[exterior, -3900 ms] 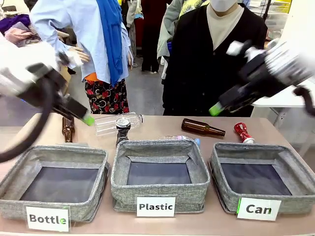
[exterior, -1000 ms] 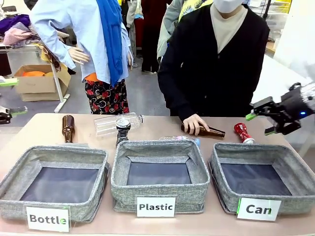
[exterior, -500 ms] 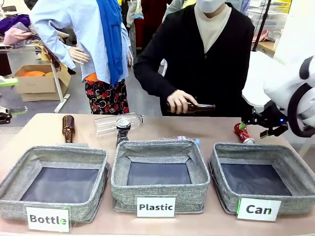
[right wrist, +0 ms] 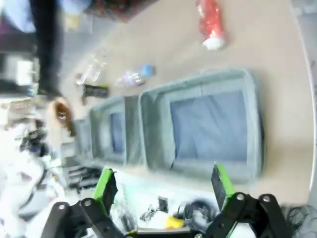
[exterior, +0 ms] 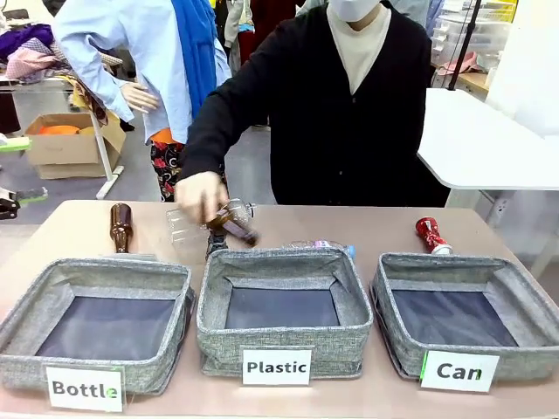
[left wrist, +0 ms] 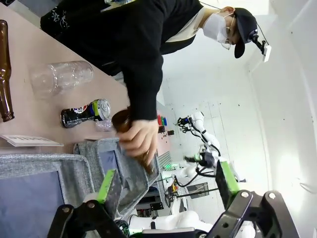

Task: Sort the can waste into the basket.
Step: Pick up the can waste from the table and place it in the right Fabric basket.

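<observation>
On the bench just behind the far wall of the basket (exterior: pixel 389 305) labelled "Can", you have the red can (exterior: pixel 430 236) lying on its side, touching nothing else. Your right tool (right wrist: pixel 162 182) hangs clear of the near side of that basket (right wrist: pixel 151 124) with its green pads spread wide and nothing between them. From its wrist view the red can (right wrist: pixel 210 22) lies beyond the basket, well apart from the tool.

The black and silver can (left wrist: pixel 84 113) lies on the bench behind the middle basket (exterior: pixel 210 314) marked "Plastic", near a clear plastic bottle (exterior: pixel 185 223). Your left tool (left wrist: pixel 167 182) is also spread and holds nothing. It is well apart from that can. Between them the person's hand (exterior: pixel 199 194) holds a brown glass bottle (exterior: pixel 236 229), tilted, over the back edge of the middle basket. A second brown bottle (exterior: pixel 120 227) lies behind the "Bottle" basket (exterior: pixel 26 314).
</observation>
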You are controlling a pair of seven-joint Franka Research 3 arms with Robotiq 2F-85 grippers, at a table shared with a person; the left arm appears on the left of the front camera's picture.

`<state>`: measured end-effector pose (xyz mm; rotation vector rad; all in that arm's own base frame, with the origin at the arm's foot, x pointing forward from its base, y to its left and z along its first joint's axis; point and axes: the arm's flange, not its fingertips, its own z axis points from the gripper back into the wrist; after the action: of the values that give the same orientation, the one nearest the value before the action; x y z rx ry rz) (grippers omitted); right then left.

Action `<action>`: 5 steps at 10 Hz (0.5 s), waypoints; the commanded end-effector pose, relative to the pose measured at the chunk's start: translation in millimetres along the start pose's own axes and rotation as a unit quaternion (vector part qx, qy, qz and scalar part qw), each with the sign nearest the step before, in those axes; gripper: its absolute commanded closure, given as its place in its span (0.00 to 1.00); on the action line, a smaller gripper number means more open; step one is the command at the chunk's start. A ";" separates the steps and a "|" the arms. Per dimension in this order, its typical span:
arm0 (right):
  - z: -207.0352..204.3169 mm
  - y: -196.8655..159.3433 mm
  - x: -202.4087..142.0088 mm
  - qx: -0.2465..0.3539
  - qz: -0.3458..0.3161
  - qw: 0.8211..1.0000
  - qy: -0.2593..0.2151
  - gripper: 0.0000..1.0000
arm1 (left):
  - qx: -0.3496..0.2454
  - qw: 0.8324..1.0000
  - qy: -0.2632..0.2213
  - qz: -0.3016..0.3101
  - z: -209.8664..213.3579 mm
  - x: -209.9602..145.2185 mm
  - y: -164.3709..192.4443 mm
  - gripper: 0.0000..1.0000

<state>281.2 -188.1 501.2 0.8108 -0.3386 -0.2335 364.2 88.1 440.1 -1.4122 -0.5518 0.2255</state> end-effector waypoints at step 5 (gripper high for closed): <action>89.1 -149.6 -80.6 0.287 0.006 0.956 0.058 0.00 | -0.003 1.000 0.005 -0.005 1.3 -1.4 0.0 0.00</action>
<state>144.7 -295.8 445.8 1.3207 -0.3116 -0.0857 364.1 88.4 439.9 -1.4122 -0.5518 0.2263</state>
